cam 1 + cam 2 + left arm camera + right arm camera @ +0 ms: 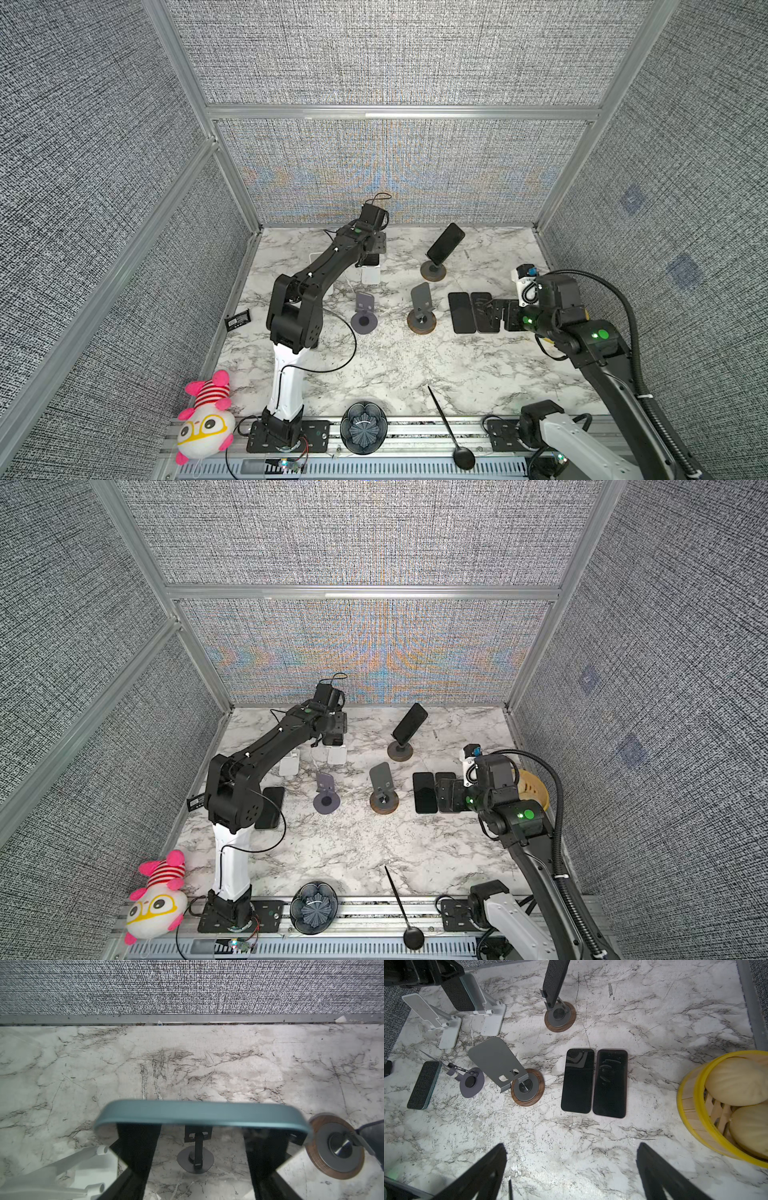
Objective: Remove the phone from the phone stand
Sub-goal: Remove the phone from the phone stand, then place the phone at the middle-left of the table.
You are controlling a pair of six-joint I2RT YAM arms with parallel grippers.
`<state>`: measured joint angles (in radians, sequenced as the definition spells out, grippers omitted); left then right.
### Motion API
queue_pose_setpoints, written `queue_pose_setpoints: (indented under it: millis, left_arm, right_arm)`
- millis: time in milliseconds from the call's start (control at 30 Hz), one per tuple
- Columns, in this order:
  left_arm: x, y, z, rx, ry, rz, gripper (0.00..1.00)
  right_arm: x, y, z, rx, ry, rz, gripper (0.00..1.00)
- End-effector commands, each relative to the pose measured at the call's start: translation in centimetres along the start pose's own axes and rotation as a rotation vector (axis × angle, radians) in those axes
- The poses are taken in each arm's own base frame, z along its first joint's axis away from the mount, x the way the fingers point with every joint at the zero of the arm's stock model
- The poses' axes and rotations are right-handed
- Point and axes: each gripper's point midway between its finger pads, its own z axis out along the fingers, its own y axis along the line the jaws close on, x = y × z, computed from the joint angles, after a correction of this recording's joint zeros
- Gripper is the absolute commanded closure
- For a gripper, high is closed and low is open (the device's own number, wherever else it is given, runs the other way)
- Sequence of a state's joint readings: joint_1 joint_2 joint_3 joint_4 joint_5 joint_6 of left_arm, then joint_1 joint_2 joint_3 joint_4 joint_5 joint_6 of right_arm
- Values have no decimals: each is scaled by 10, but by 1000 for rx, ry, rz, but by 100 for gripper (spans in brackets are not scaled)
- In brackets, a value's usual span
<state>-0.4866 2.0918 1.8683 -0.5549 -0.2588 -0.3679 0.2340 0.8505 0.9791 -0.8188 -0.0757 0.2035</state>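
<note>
The left gripper (369,257) sits at the top of the teal phone (201,1113), which leans on its white stand (490,1016) at the back left of the table (395,374). The jaws stand apart with the phone's top edge lying across them. Whether they actually clamp it cannot be told (the glossy screen mirrors the fingers). A second white stand (432,1013) is just beside it.

To the right, well apart, a black phone (445,243) leans on a wood-based stand (433,272). Nearer the front are a purple stand (364,318) and a grey stand (422,305), and a flat phone (423,1084) lies near the purple one.

The right gripper (572,1146) hovers wide open and empty near a pair of phones (578,1080) lying side by side. Near them, a yellow basket (680,1097) holds two pale buns (737,1082).

A plush toy (205,415), a bowl (364,432) and a spoon (451,428) lie along the front edge.
</note>
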Motion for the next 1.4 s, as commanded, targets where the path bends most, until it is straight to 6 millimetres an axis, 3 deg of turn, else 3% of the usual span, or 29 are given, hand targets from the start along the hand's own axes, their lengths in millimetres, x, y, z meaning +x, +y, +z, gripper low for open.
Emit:
queue_pose_setpoints:
  millis: [0,167,200,333,567,767,1133,1300,1367]
  left_arm:
    - [-14,0,-17,15,-45,1,36]
    - [-20,5,-43,13,-47,26,36]
    - [-26,7,-58,17,-67,22,36]
    - [-23,20,-85,1,-81,11,38]
    - [2,45,-126,-39,-54,5,40]
    - [40,73,-156,-85,7,12,40]
    - [122,108,-151,-122,201,-35,41]
    - [150,113,-141,-112,249,-88,43]
    - [161,113,-135,-105,271,-107,44]
  right_arm:
    - [-2,0,-1,2,-10,-2,2]
    - [-2,-2,-3,12,-13,-9,2]
    - [-2,-2,-3,14,-13,-9,2]
    - [-2,-3,-2,16,-17,-9,2]
    - [-2,-1,-1,8,-16,-11,2]
    - [-6,-2,5,10,-23,-14,2]
    - [-16,4,12,-14,-27,-21,2]
    - [-15,5,17,-20,-12,-22,2]
    - [-26,7,9,-23,-46,-26,2]
